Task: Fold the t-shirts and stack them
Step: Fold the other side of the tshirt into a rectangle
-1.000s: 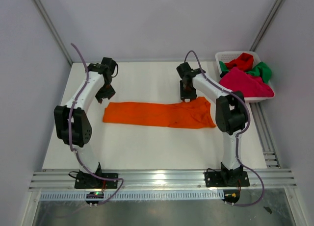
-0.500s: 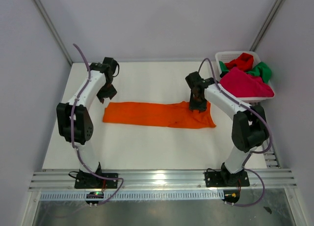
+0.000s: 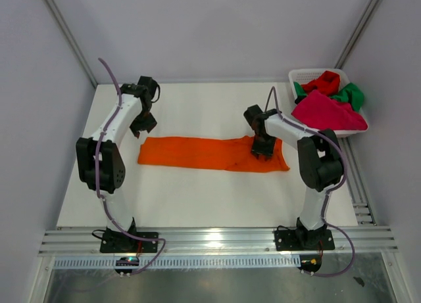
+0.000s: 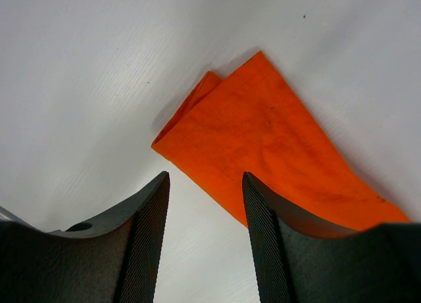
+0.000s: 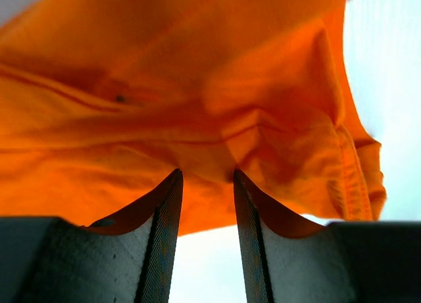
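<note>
A bright orange t-shirt (image 3: 204,153) lies folded into a long flat strip across the middle of the table. My left gripper (image 3: 141,125) hangs open just beyond the strip's left end; in its wrist view the open gripper (image 4: 204,179) has bare table between its fingers and the shirt's corner (image 4: 263,139) ahead. My right gripper (image 3: 261,149) is down over the rumpled right end, open. In the right wrist view the gripper's (image 5: 205,175) tips rest against the orange cloth (image 5: 197,106), nothing pinched. Pink (image 3: 325,112), red (image 3: 323,83) and green (image 3: 352,93) t-shirts lie in the basket.
The white lattice basket (image 3: 309,73) stands at the far right corner of the table, heaped with the other shirts. Frame posts rise at the back left and right. A metal rail runs along the near edge by the arm bases.
My right gripper has travelled from the far edge of the shirt's right end toward me and down onto the cloth. The left gripper has hardly moved.
</note>
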Robot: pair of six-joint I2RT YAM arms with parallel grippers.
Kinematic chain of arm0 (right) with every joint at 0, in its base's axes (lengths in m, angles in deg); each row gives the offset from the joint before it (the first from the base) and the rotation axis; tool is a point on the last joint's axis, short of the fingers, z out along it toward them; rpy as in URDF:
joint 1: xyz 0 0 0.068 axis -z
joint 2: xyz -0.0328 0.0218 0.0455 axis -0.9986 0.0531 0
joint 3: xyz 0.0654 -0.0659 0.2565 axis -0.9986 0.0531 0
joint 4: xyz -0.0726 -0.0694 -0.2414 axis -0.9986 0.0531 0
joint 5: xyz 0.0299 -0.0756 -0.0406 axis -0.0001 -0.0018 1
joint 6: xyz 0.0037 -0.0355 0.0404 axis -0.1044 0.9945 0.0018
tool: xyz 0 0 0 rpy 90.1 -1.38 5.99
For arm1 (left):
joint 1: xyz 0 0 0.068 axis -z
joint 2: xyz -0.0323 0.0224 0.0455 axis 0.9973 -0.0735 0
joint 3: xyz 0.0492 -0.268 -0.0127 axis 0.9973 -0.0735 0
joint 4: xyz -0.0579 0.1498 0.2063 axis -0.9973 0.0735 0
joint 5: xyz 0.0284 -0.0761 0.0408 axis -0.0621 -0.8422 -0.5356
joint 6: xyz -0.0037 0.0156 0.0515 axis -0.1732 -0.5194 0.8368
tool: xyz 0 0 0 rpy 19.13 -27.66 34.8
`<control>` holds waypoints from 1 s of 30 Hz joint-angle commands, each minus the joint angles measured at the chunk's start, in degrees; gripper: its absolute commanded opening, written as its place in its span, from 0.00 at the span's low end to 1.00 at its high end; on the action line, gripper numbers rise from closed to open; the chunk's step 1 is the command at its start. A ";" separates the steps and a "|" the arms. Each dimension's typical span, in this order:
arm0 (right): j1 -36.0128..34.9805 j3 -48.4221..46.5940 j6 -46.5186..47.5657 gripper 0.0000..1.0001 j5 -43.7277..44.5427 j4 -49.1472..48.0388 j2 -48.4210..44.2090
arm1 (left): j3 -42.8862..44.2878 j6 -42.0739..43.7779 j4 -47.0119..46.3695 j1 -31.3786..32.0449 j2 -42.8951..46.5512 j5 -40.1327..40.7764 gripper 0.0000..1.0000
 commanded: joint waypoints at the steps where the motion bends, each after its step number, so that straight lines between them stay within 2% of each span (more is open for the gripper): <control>1: 0.17 -5.00 -3.39 0.41 3.39 -0.35 2.85 | 1.94 1.35 0.24 -0.15 2.21 0.82 0.51; 11: 2.72 -20.80 -0.84 0.41 5.32 3.25 11.64 | 4.13 3.29 2.35 -0.24 5.99 2.66 0.51; 16: 4.48 -25.13 0.13 0.41 5.59 5.01 14.29 | 4.40 3.90 2.35 -0.76 7.83 2.93 0.51; 23: 5.45 -20.14 0.57 0.41 6.38 3.78 12.19 | 4.49 3.82 1.74 -1.12 7.57 1.70 0.51; 30: 4.84 -12.57 4.51 0.41 5.50 -2.89 -1.16 | 4.31 3.29 0.42 -1.12 5.38 -1.46 0.51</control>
